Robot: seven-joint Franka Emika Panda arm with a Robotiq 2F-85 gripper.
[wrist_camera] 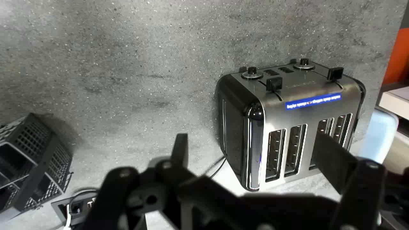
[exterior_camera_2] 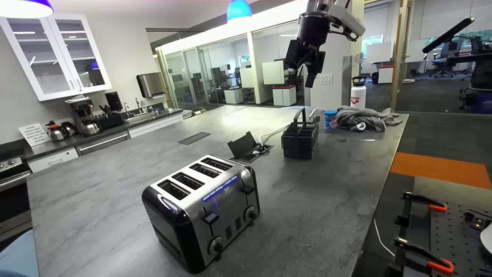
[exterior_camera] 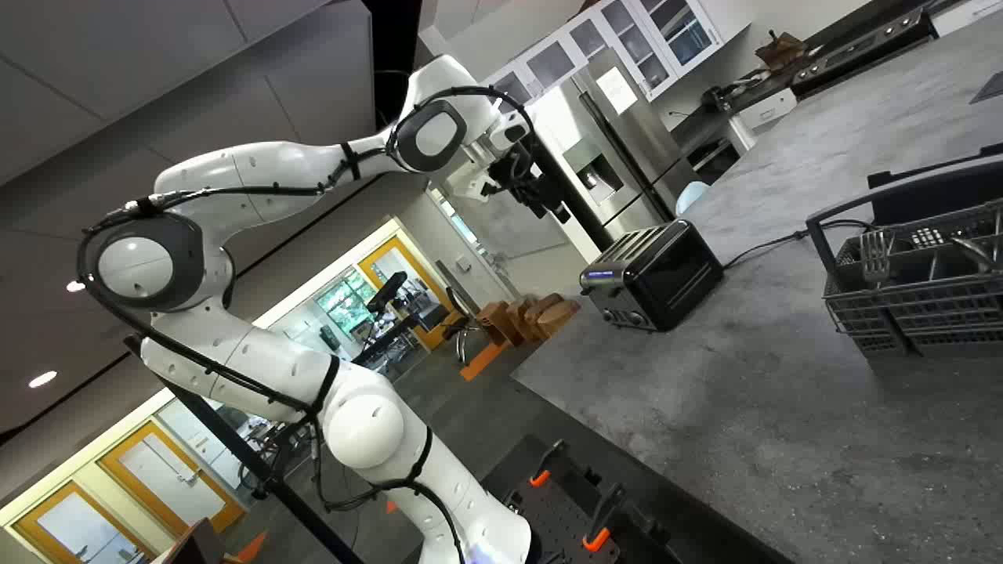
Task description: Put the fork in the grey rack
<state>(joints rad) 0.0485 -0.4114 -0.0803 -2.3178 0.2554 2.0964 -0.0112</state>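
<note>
Looks finished, if judged by the fork (exterior_camera: 875, 254) standing tines-up near the right edge of an exterior view, inside the left end of the grey rack (exterior_camera: 940, 313), with the handle out of sight behind the wire wall. Shares that rack with a second metal piece (exterior_camera: 974, 252) farther right, of unclear kind. Spread wide at the gripper (wrist_camera: 250, 138), with only air between the fingers (wrist_camera: 181, 148) in the lower half of the wrist view, and high in both exterior views, well apart from the rack. Hard to be certain, though: right of centre in an exterior view, notice a thin utensil (exterior_camera_2: 358, 140) lying on the table (exterior_camera_2: 330, 200), too small to name. If meaning the racked fork, count placing and release as done; if meaning the loose utensil, count grasp, carry and lowering as left.
</note>
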